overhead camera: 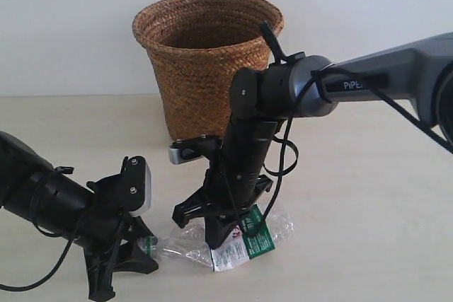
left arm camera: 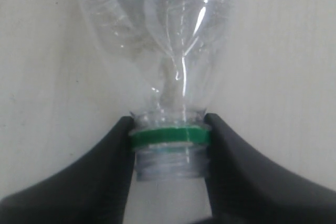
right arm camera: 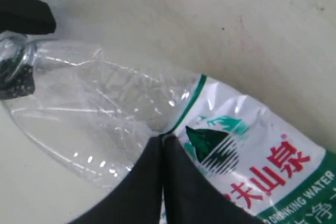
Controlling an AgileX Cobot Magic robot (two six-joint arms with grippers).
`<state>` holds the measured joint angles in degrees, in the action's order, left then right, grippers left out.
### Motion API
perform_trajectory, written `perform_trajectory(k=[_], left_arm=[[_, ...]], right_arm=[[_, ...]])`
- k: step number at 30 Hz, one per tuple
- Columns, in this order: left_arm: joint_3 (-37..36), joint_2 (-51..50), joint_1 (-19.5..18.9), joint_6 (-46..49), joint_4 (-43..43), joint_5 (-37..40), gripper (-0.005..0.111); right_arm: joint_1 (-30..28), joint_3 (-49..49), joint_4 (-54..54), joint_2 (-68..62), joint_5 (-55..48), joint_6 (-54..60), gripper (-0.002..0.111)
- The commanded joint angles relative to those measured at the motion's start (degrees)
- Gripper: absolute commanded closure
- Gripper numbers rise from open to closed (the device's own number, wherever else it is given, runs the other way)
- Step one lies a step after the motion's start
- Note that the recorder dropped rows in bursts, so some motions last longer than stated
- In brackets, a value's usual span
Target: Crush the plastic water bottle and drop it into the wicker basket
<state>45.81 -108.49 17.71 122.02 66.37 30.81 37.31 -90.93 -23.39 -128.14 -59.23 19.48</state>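
- Down at the lower centre of the exterior view, the plastic water bottle (overhead camera: 185,249) lies flattened on the pale table (overhead camera: 368,210), with its neck toward the lower left.
- Around that neck the left gripper (left arm camera: 170,129) is clamped, at the green ring (bare threads show beyond it).
- Farther along, the right gripper (right arm camera: 163,145) pinches the crumpled body at the label's edge.
- Upright at upper centre stands the wicker basket (overhead camera: 205,68), apart from the bottle.

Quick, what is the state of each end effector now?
Left end effector: closed on the neck of the plastic water bottle.
Right end effector: closed, pinching its body.
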Motion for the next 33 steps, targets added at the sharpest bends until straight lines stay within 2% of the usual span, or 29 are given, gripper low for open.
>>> perform_trajectory(k=[1,10,14,19,26,27,33], left_arm=[[0.04,0.16,0.17,0.18,0.66,0.67,0.103],[0.04,0.16,0.17,0.18,0.66,0.03,0.103],[0.04,0.16,0.17,0.18,0.66,0.03,0.103],[0.04,0.16,0.17,0.18,0.66,0.03,0.103],[0.04,0.16,0.17,0.18,0.66,0.03,0.103],[0.04,0.16,0.17,0.18,0.66,0.03,0.103],[0.04,0.16,0.17,0.18,0.66,0.03,0.103]], right_arm=[[0.99,2.24,3.18,1.78,1.62,0.62,0.108],[0.88,2.24,4.52,15.54,1.87,0.95,0.108],[-2.85,8.94,4.67,19.34,5.86,0.51,0.108],[-15.82,26.77,2.59,27.68,20.76,0.39,0.108],[-28.19,43.22,0.41,37.82,39.57,-0.58,0.108],[-30.48,47.29,-0.11,40.88,45.22,-0.58,0.108],[-31.49,64.70,-0.54,55.78,71.40,-5.00,0.108]])
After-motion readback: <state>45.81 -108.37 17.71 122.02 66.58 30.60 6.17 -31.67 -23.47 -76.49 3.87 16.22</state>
